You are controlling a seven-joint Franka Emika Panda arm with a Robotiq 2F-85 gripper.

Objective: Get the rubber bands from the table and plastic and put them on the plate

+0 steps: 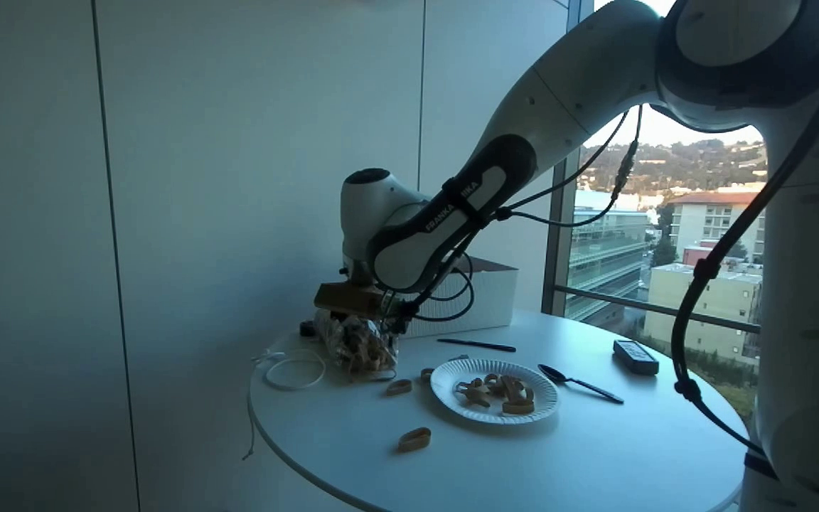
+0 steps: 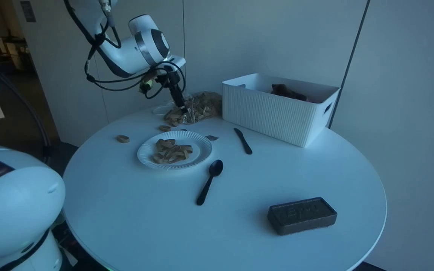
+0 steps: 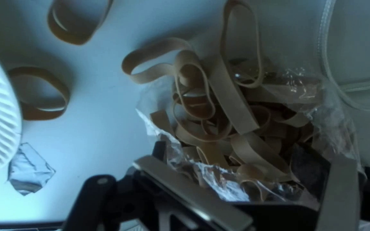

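gripper (image 2: 184, 109) over far plastic bag (image 2: 207, 104) of rubber bands (image 3: 232, 96), contact unclear, jaws spread wide, gripping nothing, nearer white plate (image 2: 202, 149) holding bands (image 2: 174, 152), loose band (image 2: 123, 139) left of plate

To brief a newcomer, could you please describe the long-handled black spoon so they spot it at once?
On the round white table, find the white ridged paper plate. The long-handled black spoon lies beside it, handle pointing away; its oval bowl end distinguishes it from the slim black knife.
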